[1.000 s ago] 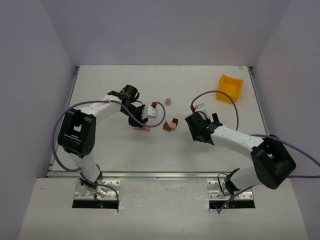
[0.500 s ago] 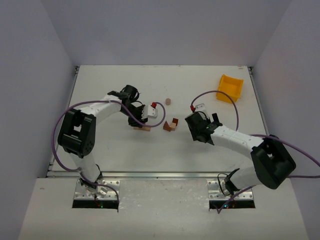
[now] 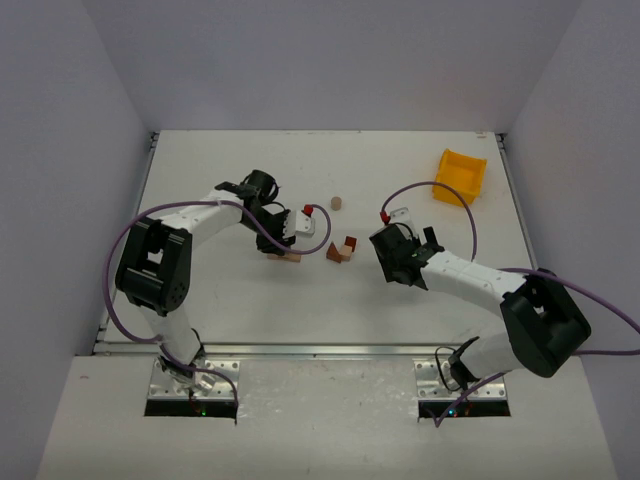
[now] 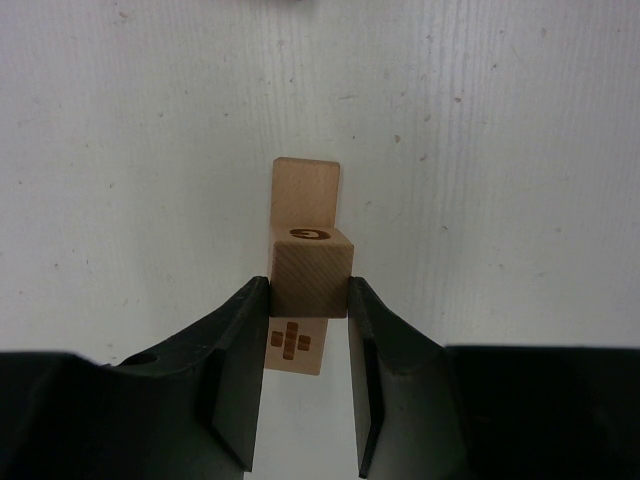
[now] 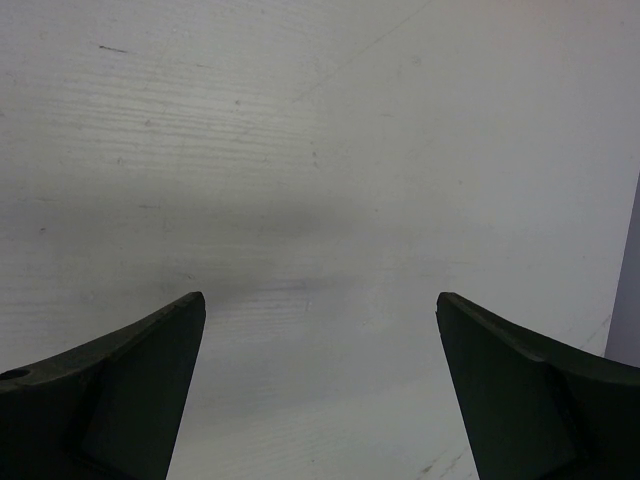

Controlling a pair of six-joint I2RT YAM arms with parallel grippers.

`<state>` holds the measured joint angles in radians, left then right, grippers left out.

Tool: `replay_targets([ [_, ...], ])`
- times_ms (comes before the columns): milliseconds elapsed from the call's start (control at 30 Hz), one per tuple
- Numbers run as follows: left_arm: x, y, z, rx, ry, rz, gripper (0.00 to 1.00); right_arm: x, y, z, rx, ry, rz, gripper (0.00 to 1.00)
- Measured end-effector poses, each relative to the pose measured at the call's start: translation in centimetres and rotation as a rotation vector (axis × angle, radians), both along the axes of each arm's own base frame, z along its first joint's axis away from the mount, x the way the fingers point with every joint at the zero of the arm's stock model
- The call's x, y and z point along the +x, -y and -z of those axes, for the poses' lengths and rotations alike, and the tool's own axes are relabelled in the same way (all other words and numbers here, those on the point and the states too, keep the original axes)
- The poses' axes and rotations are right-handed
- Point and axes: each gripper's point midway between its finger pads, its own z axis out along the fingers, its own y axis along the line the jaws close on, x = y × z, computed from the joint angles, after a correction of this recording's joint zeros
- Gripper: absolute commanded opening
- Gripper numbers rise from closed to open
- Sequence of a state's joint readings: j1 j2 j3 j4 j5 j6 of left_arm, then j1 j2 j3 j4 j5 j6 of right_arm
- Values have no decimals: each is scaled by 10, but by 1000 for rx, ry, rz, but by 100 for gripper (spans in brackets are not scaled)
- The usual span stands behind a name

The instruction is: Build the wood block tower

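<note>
Gripping cube (image 4: 311,272) over flat bar (image 4: 305,190), left end effector (image 4: 308,292); right end effector (image 5: 320,300) wide open, table (image 3: 250,160) edges distant.

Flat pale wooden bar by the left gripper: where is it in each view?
Top external: the flat pale wooden bar is left of centre, poking out beneath the left gripper.
Left wrist: centre frame, its ends showing above and below the pale wooden cube clamped in that gripper.
Right wrist: not in view.
Shared landmark: the left gripper, seen in the top external and left wrist views.

Cube (image 4: 312,275) & bar (image 4: 305,190) matt pale wood, jaws matt blk plastic, table (image 4: 500,120) matt white.
</note>
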<state>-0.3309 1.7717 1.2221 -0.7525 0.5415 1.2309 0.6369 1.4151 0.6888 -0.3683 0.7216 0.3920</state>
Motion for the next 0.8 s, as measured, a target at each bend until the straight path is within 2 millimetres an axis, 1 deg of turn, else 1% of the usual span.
replay_targets([
  [400,-1,-1,6,8,-16,-1,31,0,0,0,0,-1,0,99],
  [467,-1,-1,6,9,-17,-1,35,0,0,1,-1,-3,0,99],
  [633,-1,-1,6,9,-19,-2,37,-1,1,3,-7,-11,0,99],
  [800,-1,-1,6,8,-20,-2,46,-2,0,3,-4,-14,-2,99],
])
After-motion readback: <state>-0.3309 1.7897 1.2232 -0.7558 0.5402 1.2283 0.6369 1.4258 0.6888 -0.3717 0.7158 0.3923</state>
